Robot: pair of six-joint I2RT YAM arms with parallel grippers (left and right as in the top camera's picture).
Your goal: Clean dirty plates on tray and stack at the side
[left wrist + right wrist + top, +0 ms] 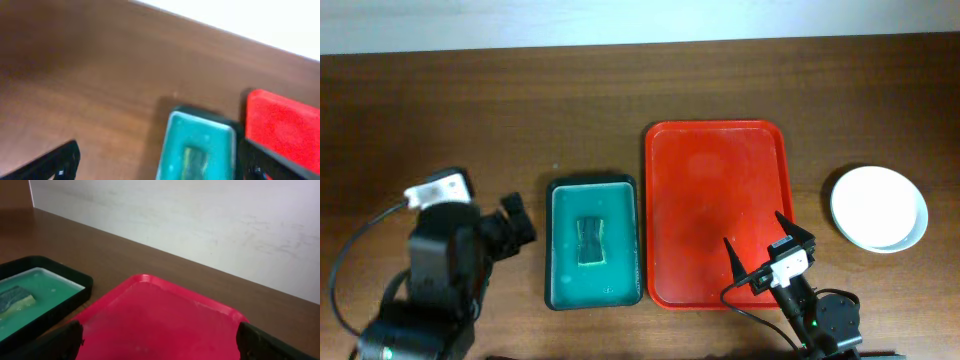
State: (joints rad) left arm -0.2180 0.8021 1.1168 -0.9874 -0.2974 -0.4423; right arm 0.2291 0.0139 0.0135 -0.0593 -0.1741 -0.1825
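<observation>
We see left hand (525,222) spread wide, empty, well left of the red tray (715,180) | green tub (560,200) beside tray keeps sponge (591,241) handy | tray bare | right hand (760,243) over tray's near edge, fingers apart, empty | white plate (878,207) set aside right of tray on tabletop (470,110); we think cleaning's done

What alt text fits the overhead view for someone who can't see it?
An empty red tray lies at centre, a white plate to its right, a black-rimmed green basin with a sponge to its left. The right tool hangs open over the tray's near edge; the left tool is beside the basin.
</observation>
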